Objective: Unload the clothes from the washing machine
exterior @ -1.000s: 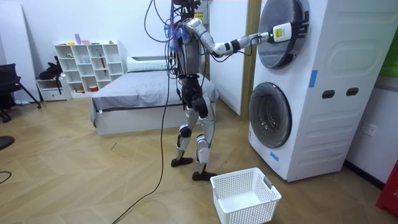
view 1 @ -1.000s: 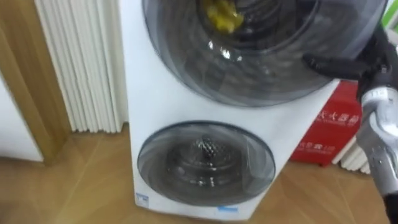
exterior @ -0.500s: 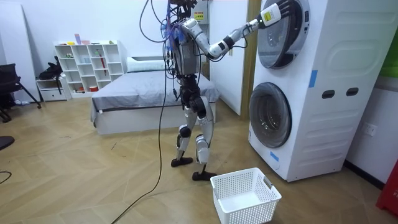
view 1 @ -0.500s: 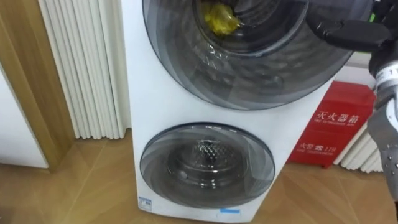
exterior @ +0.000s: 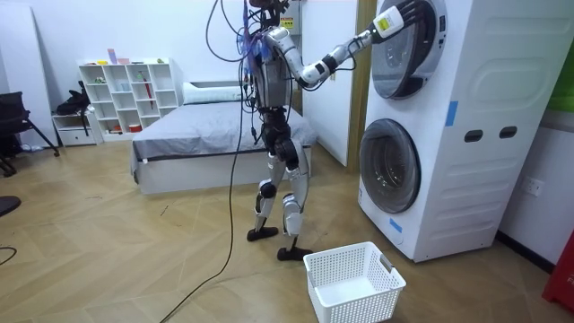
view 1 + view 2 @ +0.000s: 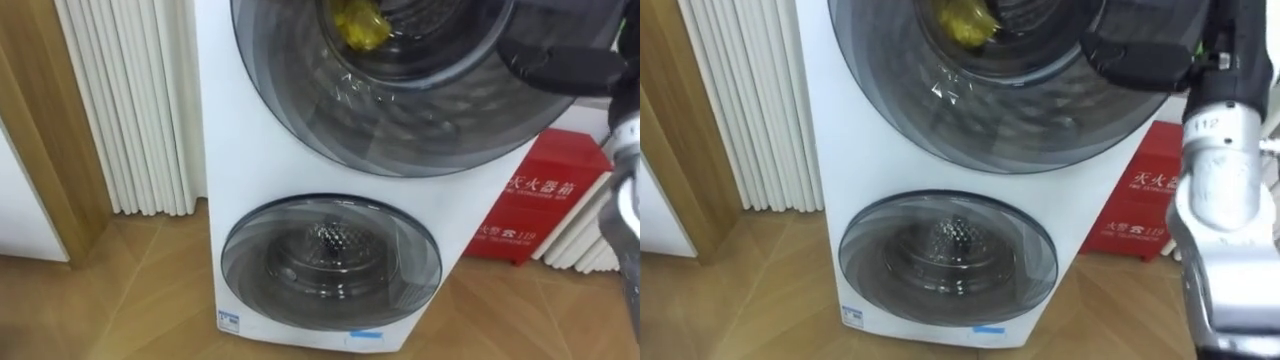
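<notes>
The white stacked washing machine [image 6: 225, 200] stands between a ribbed white radiator [image 6: 130, 100] and a red box [image 6: 545, 205], with a white basket [image 5: 352, 283] on the floor beside the standing robot. The right hand [image 6: 1135, 65] is raised with its fingers spread in front of the closed upper door [image 6: 400, 130] at its right rim, holding nothing. The yellow clothes [image 6: 360, 25] sit inside behind the glass, cut off at the top edge.

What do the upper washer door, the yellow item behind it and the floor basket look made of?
Upper door: smoky see-through plastic or glass, glossy, with bright glints. Yellow item: probably cloth, crumpled and matt, though that is hard to confirm through the door. Basket: white plastic, judging by its moulded lattice walls.
</notes>
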Robot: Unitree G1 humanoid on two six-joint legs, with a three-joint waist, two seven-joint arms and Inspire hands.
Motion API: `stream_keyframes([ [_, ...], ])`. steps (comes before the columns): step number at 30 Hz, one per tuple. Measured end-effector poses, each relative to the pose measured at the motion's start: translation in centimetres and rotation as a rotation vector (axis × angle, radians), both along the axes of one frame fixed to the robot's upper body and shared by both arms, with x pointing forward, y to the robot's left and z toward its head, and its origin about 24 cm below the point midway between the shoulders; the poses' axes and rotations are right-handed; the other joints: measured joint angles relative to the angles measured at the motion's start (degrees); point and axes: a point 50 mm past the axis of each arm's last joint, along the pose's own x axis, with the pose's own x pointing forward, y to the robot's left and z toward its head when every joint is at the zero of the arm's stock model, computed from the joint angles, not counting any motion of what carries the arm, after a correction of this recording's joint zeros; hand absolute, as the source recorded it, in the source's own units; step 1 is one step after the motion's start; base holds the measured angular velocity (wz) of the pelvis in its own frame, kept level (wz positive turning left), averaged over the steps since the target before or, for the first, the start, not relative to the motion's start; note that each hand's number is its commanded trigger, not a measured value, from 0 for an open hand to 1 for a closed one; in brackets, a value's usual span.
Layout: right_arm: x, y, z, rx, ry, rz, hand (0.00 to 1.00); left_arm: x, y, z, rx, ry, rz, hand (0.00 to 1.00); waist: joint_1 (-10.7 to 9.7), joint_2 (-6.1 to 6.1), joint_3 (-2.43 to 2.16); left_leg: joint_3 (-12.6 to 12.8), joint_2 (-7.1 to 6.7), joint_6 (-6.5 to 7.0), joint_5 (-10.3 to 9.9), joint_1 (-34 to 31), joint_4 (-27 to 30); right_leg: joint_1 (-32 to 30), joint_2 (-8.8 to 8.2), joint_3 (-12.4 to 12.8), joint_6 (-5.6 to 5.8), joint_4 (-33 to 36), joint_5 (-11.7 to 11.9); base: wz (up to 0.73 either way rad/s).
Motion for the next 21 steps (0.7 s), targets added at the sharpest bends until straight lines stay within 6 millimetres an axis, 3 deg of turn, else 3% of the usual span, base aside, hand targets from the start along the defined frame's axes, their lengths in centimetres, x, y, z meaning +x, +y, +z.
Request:
stream_keyframes([
  [3,-0.4,0.3,-0.4,-0.010,0.009,0.045,0.00,-0.1,0.0,0.0,0.005,0.000,-0.002,0.00,-0.2,0.44,-0.05,0.9,0.00,0.00,0.0,0.6,0.2,0.5,-0.15,0.3,0.03,0.1,0.0,-0.07],
  [9,-2.3,0.2,-1.4,-0.038,0.024,0.077,0.00,-0.1,0.2,0.1,0.007,-0.031,0.027,0.00,-0.3,0.17,-0.09,1.5,0.10,-0.12,-0.2,0.7,-0.2,0.5,0.02,0.2,0.48,0.3,-0.4,0.05],
  [15,-3.8,0.5,-2.2,0.019,0.014,0.172,0.00,-0.8,0.6,0.2,0.012,-0.026,0.042,0.00,-0.4,-0.19,-0.03,2.1,0.54,-0.47,-0.3,0.7,0.1,0.5,0.52,0.3,-0.13,0.1,0.0,-0.04],
  [21,-4.8,1.3,-2.5,0.045,-0.010,0.286,0.00,-0.9,0.6,0.1,0.004,-0.026,0.019,0.00,-1.0,0.45,-0.13,3.2,1.19,-0.91,-0.4,0.7,0.1,0.3,0.91,0.4,-1.19,-0.4,0.7,-0.11],
])
